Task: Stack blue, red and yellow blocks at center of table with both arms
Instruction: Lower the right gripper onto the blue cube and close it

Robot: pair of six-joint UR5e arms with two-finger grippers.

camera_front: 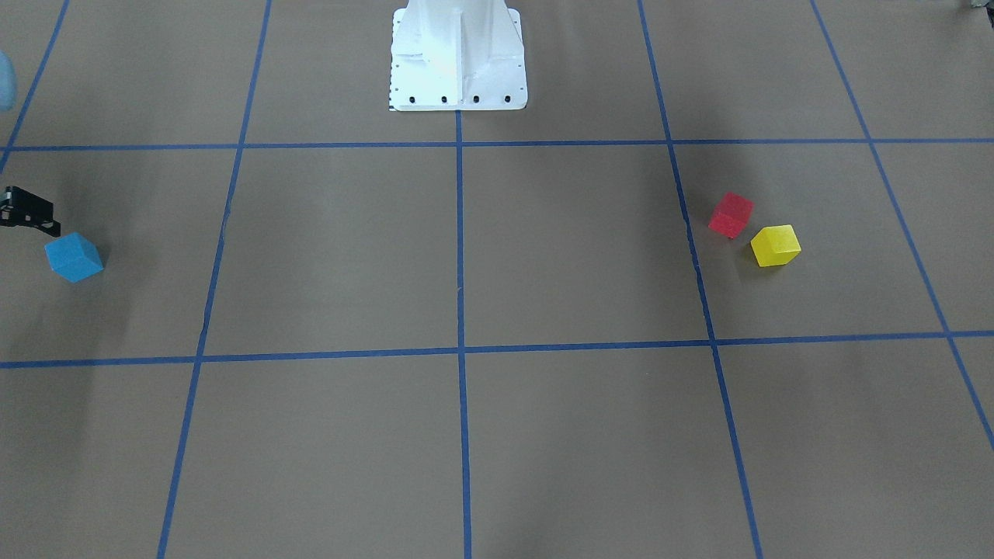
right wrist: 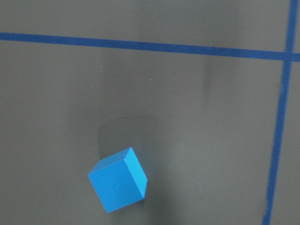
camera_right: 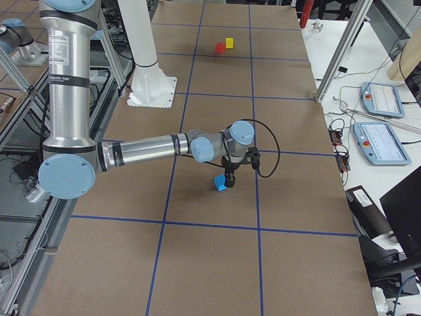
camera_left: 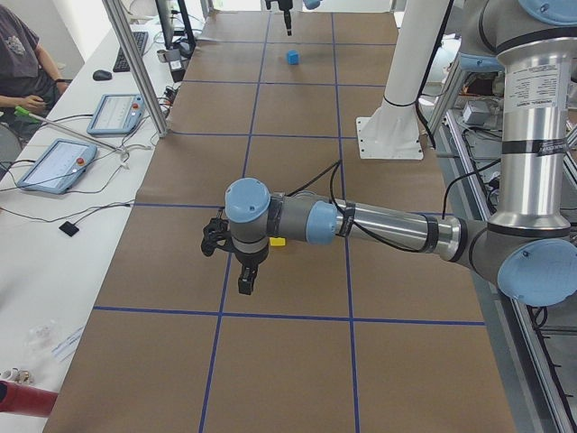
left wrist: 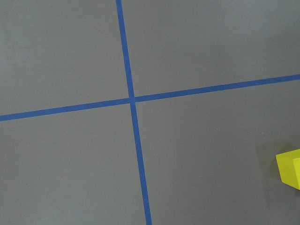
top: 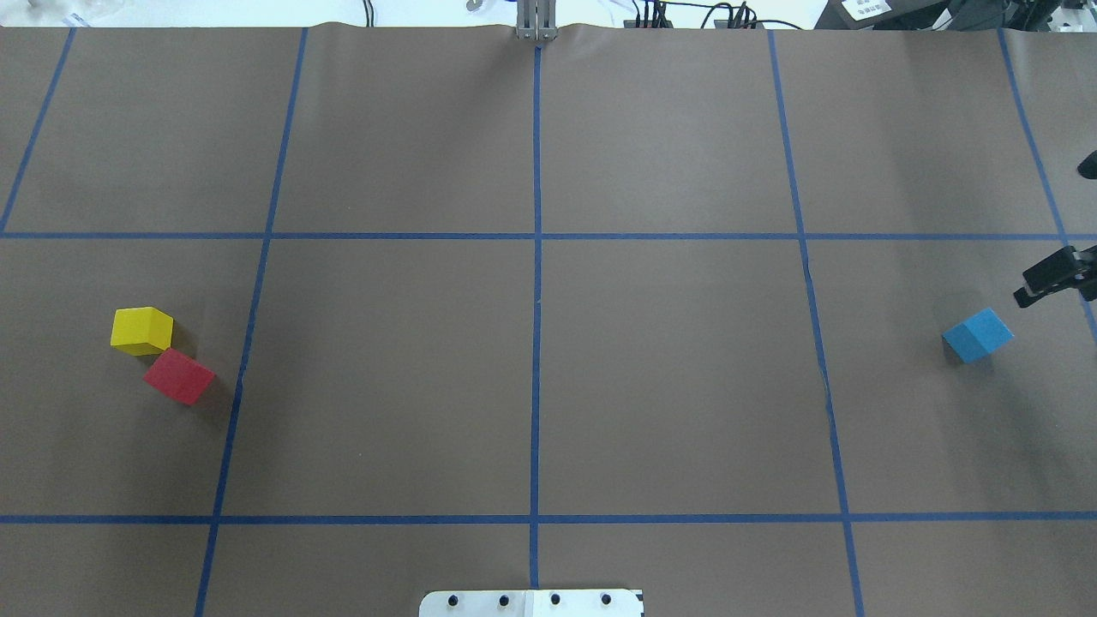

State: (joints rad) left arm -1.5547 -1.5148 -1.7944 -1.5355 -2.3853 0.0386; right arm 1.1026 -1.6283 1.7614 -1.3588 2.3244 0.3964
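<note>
Now blue block (top: 977, 335) lies just beside R gripper (top: 1034, 290), apart; can't tell if jaws spread or closed.

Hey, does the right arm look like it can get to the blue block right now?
Probably yes. The right gripper hangs close beside the blue block, apart from it, with bare table around and nothing between them. The red block and yellow block lie far off.

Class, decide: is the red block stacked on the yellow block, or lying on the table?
On the table. The red block lies beside the yellow block, not on it.
</note>
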